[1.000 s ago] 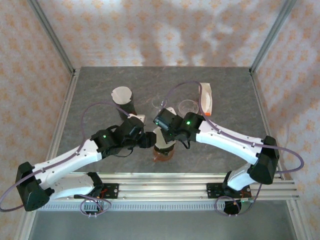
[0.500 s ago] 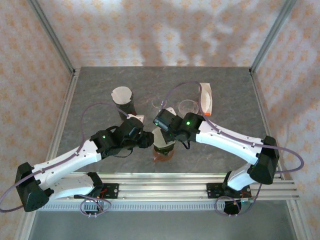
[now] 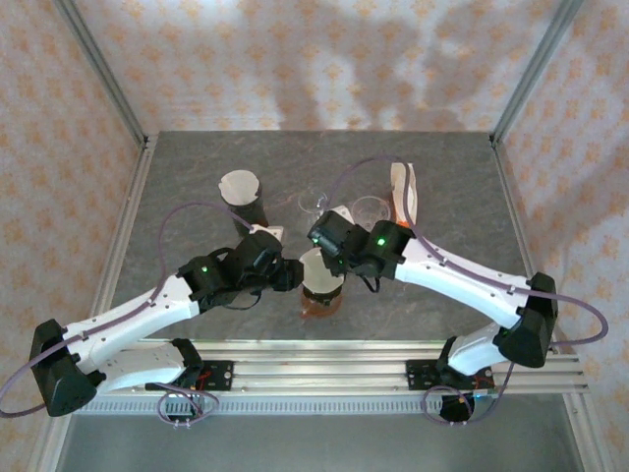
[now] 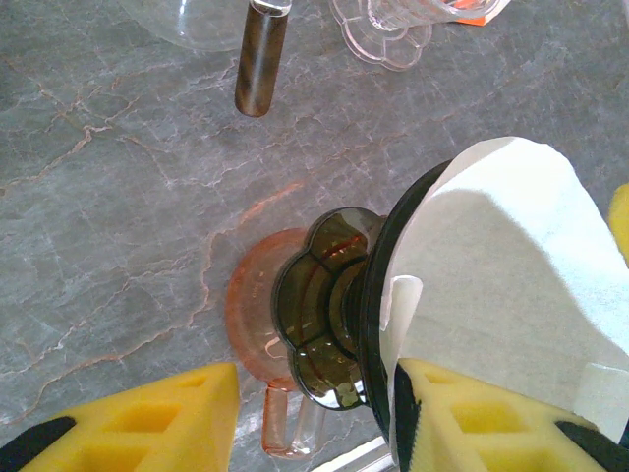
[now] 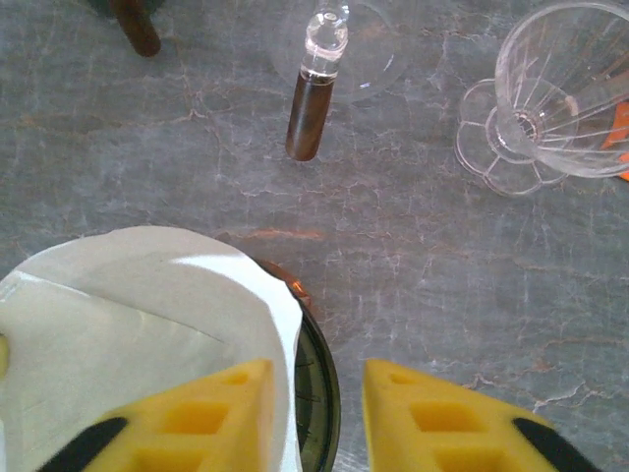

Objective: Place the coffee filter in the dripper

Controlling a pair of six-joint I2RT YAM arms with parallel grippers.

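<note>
The white paper coffee filter (image 5: 147, 305) sits in the dark, smoky dripper (image 4: 329, 315), which stands on a pink glass mug (image 4: 251, 315) at the table's front middle (image 3: 319, 280). My right gripper (image 5: 319, 393) is open, straddling the dripper's rim: one fingertip over the filter, the other outside. My left gripper (image 4: 314, 413) is open too. Its right finger (image 4: 472, 418) rests against the filter's edge at the rim, and its left finger hangs clear of the mug. From above, the left gripper (image 3: 290, 277) is left of the dripper and the right gripper (image 3: 322, 239) is behind it.
A clear glass dripper (image 5: 560, 79) and a glass vessel with a dark handle (image 5: 310, 108) stand just behind. A dark cup topped with white paper (image 3: 241, 194) is at back left. A white-and-orange packet (image 3: 405, 192) lies at back right.
My right gripper's jaws have parted and let go of the filter, which now rests in the dripper. The right arm has shifted slightly right. The left gripper has stayed beside the dripper.
</note>
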